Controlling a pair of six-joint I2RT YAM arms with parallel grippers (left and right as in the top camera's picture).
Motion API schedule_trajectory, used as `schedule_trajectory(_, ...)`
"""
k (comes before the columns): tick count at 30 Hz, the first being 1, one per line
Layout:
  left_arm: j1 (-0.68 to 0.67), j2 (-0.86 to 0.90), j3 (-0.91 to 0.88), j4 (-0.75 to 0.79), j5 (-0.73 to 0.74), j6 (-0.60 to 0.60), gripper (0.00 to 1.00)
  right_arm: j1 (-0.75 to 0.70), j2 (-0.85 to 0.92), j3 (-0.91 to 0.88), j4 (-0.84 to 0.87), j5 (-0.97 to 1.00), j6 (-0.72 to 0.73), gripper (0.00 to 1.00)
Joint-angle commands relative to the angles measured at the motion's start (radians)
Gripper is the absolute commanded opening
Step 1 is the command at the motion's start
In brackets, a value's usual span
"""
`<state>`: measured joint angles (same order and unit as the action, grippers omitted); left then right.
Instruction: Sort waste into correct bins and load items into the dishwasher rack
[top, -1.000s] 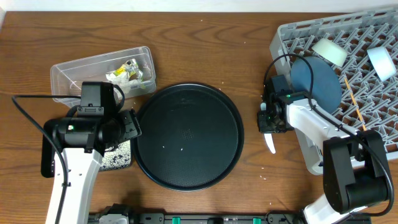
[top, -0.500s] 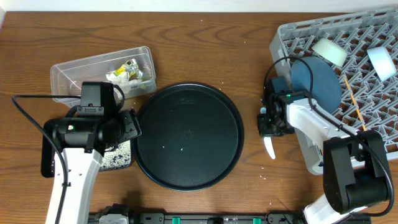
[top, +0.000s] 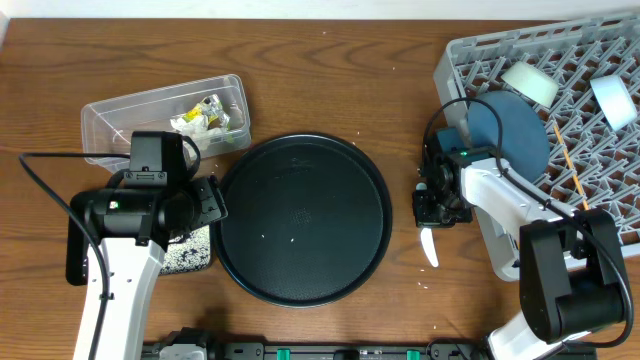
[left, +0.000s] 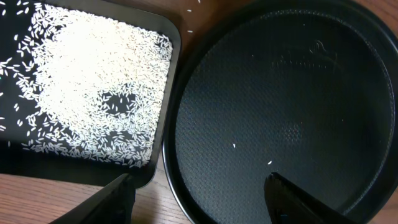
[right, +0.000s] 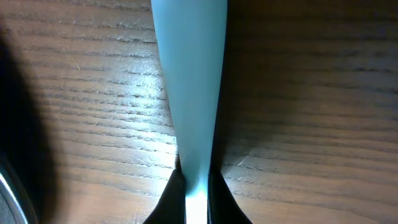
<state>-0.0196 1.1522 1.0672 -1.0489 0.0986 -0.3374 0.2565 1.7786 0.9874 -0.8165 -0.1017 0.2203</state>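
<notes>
White and probably light, stiff and slippery, the knife (top: 430, 246) is down at the worktop (top: 400, 60) right of frame centre, its narrow handle clamped in the right end effector (top: 431, 208); that handle seems the sound hold.

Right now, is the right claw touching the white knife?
Touching. The right wrist view shows the right claw shut on the white knife, pressing both sides of its narrow handle with no gap.
</notes>
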Motion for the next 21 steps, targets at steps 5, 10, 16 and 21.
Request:
schedule_trajectory(5,0.005,0.004,0.017,-0.005,-0.002,-0.001,0.68,0.020,-0.075,-0.024,-0.008,-0.023,0.011,0.01)
schedule_trajectory(10,0.005,0.004,0.017,-0.005,-0.002,-0.001,0.68,0.020,-0.138,-0.024,-0.022,-0.023,0.011,0.01)
schedule_trajectory(16,0.005,0.004,0.017,-0.005,-0.002,-0.001,0.68,0.020,-0.207,-0.024,-0.051,-0.022,0.006,0.01)
schedule_trajectory(21,0.005,0.004,0.017,-0.005,-0.002,-0.001,0.68,0.020,-0.257,-0.024,-0.082,-0.013,-0.006,0.01)
